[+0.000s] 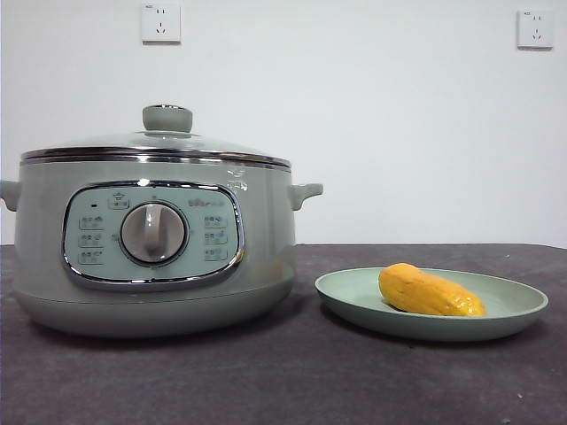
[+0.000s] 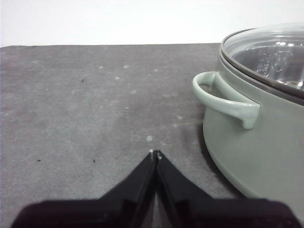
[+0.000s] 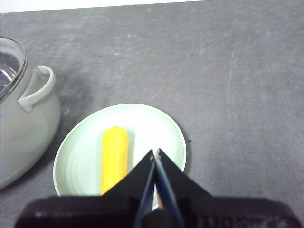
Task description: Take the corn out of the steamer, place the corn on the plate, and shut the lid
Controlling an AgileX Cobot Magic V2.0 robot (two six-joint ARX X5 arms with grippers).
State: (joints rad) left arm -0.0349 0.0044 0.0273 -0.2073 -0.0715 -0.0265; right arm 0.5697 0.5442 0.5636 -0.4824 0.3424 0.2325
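The corn (image 3: 115, 159) lies on the plate (image 3: 80, 161) just beside the right gripper (image 3: 156, 153), whose jaws are pressed together and empty. The left gripper (image 2: 155, 153) — jaws likewise together — sits beside the steamer (image 2: 256, 152), lid (image 1: 155, 142) on. The corn looks glossy, likely slippery — best gripped across its middle.

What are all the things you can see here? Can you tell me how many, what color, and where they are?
steamer: one, pale sage green with chrome trim, on the table beside the plate
lid: one, glass with a green knob, sitting on the steamer
plate: one, pale green, on the table
corn: one, orange-yellow, lying on the plate
table: one, dark grey
wall sockets: two, white, on the wall behind
left pincer: one, black, shut, near the steamer's handle
right pincer: one, black, shut, above the plate
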